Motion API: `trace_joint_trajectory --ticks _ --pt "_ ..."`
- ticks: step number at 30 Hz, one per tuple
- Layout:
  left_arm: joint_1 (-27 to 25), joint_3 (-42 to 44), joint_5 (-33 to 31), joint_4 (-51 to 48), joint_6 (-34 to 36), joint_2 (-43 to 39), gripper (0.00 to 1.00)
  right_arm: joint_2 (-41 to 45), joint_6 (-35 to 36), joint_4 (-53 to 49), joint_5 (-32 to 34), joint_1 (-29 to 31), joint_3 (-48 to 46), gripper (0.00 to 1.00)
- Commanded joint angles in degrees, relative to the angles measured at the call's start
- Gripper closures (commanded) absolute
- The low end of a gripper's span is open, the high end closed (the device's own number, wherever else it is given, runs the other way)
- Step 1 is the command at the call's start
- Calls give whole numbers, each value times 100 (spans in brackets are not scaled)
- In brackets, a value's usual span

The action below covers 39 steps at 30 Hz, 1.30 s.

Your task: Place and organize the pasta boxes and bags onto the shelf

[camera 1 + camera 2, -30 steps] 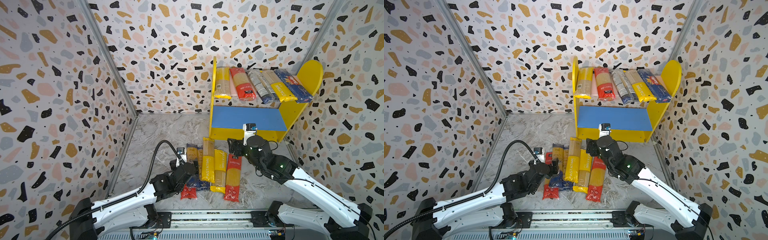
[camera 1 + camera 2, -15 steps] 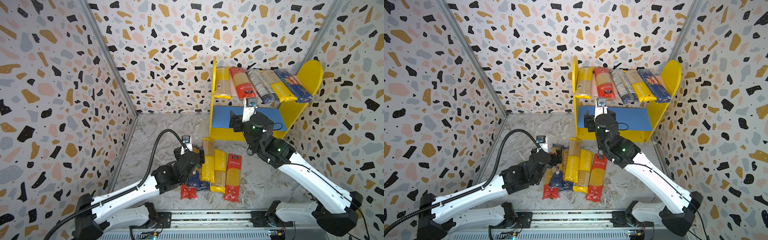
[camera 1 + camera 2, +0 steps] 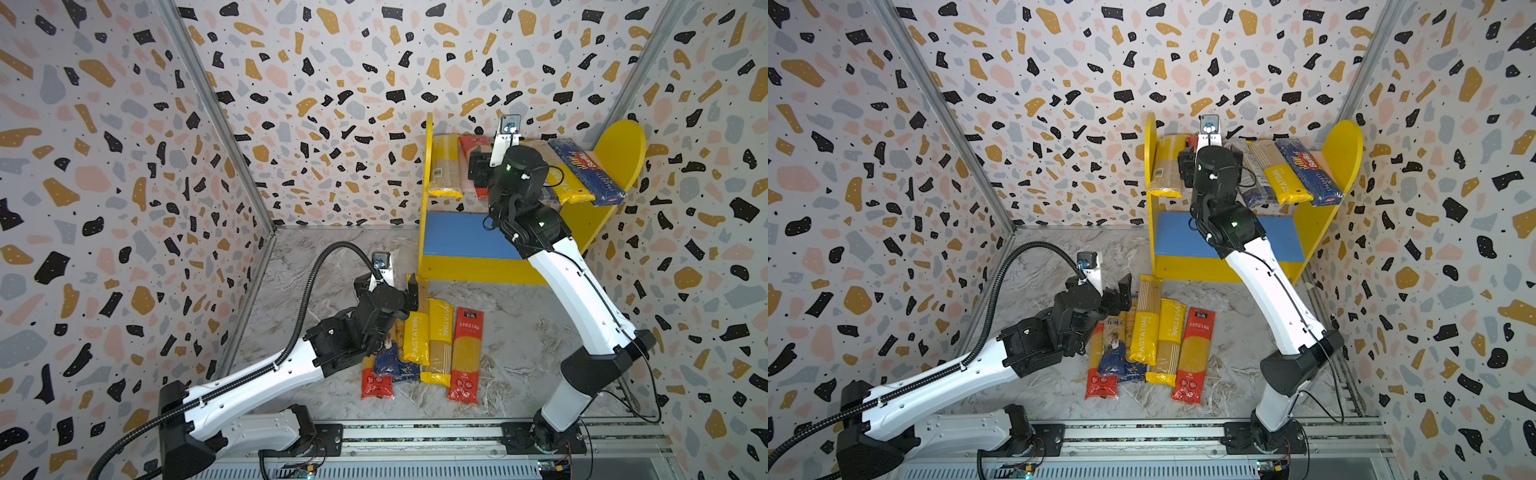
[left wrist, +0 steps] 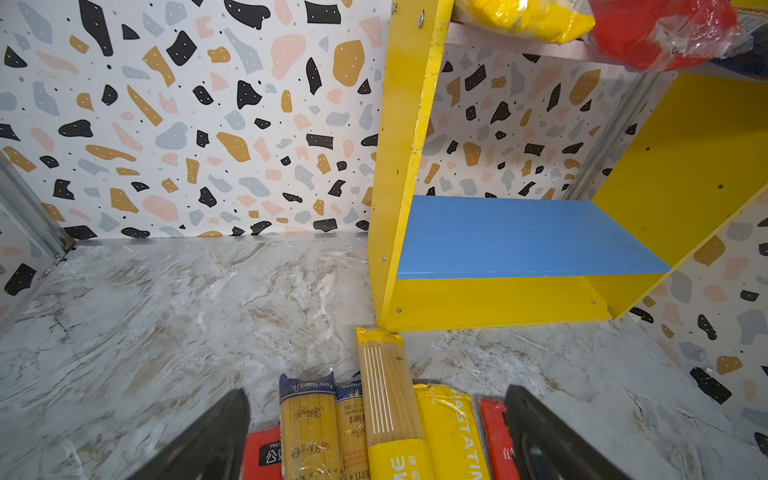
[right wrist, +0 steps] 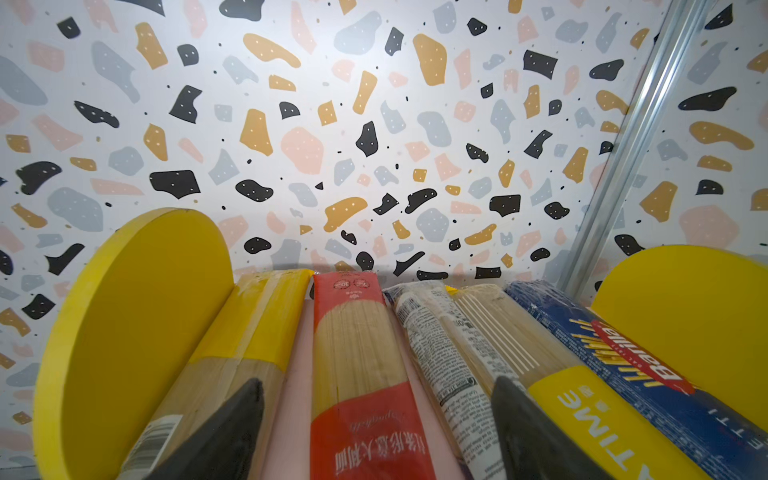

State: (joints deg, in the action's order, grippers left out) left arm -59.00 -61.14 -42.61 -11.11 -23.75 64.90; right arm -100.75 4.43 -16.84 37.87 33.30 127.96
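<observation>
The shelf (image 3: 619,158) stands at the back right, its blue lower board (image 3: 461,237) bare. Several pasta packs lie side by side on its upper board, among them a red one (image 5: 357,365) and a blue Barilla box (image 3: 586,174). My right gripper (image 5: 378,432) hovers open just in front of that row, its fingers apart either side of the red pack and gripping nothing. More pasta packs lie on the floor: yellow PASTATIME (image 3: 415,336), red (image 3: 467,353) and dark blue (image 3: 395,365). My left gripper (image 4: 374,440) is open above their far ends, empty.
Terrazzo-patterned walls close in the marble floor (image 3: 324,266) on three sides. A metal rail (image 3: 415,432) carrying both arm bases runs along the front. The left arm's black cable (image 3: 316,266) loops above the floor.
The right arm has lifted from the floor packs up to the shelf's upper board, gripper still open. The left gripper has moved toward the far ends of the floor packs.
</observation>
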Motion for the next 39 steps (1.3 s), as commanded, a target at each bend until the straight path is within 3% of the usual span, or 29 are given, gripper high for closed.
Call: trace_joint_trajectory --ticks 1,4,11,26,33,39 --pt "-20 -37 -163 201 185 -57 4 109 -182 -730 -297 65 431 14" --pt "-9 -72 -187 182 237 43 4 158 -178 -736 -361 2 399 14" --pt "-6 -123 -81 162 189 194 4 -604 -335 -1379 -814 -327 1575 14" --pt "28 243 -235 161 67 -19 4 -1239 -749 -1757 -1685 -1003 1477 14" --pt "116 274 -186 202 98 77 4 -1362 -1486 -2197 -2836 -1548 1482 14" --pt "183 279 -118 259 116 151 4 -1443 -1661 -2301 -3376 -1586 1510 15"
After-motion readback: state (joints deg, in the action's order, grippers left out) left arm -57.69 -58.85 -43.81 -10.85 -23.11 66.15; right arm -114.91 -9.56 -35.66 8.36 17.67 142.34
